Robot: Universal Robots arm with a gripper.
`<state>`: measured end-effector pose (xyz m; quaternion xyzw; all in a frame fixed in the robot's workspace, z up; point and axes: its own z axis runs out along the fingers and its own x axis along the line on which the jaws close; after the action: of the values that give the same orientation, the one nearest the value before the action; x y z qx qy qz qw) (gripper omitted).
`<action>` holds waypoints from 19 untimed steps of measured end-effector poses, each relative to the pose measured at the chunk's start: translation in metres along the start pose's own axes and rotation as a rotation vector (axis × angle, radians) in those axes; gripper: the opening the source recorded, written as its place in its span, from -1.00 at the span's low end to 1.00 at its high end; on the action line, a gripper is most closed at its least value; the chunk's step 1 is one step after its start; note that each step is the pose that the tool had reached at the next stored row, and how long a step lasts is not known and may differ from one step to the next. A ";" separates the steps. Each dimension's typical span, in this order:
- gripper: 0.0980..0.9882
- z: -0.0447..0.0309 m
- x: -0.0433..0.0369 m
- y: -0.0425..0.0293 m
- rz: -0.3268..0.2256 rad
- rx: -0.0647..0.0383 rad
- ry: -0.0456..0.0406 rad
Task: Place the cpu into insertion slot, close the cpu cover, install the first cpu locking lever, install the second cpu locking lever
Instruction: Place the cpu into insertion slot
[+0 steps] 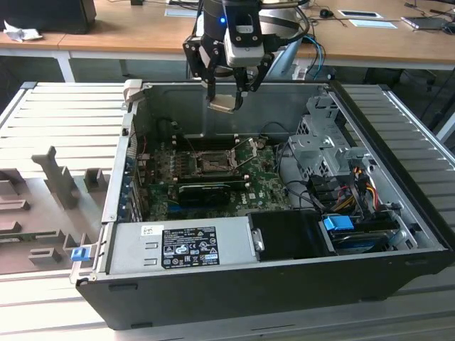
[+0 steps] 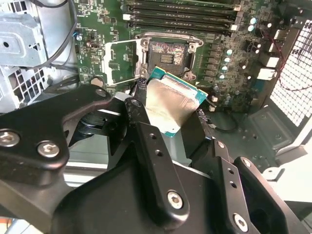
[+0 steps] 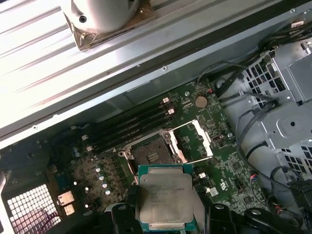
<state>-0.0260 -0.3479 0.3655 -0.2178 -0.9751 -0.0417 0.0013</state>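
My gripper [image 1: 226, 96] hangs over the open computer case, shut on the cpu [image 1: 222, 104], a flat square chip with a silver top. Both wrist views show the cpu [image 2: 170, 105] [image 3: 165, 197] pinched by its edges between the black fingers [image 2: 146, 141], slightly tilted. The insertion slot [image 1: 212, 165] [image 2: 168, 53] [image 3: 151, 153] lies on the green motherboard below the chip, with its dark centre bare. The cpu cover [image 2: 122, 61] [image 3: 197, 139] is swung open beside the slot. Thin wire levers [image 1: 245, 150] stand raised next to the slot.
A long black card [image 1: 210, 190] sits just in front of the slot, and memory slots [image 2: 180, 9] run behind it. A grey power supply [image 1: 181, 245] fills the case's near side. A metal drive cage [image 1: 327, 142] with cables stands at the exterior view's right.
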 end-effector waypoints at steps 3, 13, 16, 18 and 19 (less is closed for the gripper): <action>-0.04 0.0000 0.0000 0.0000 0.028 -0.001 -0.0023; -0.04 0.0010 -0.0001 0.0000 0.182 -0.003 -0.0150; -0.04 0.0028 -0.0001 -0.0002 0.182 -0.003 -0.0153; -0.04 0.0036 -0.0001 -0.0003 0.182 -0.002 -0.0155; -0.04 0.0039 -0.0001 -0.0003 0.182 -0.002 -0.0156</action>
<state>-0.0259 -0.3479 0.3617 -0.3060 -0.9512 -0.0408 -0.0028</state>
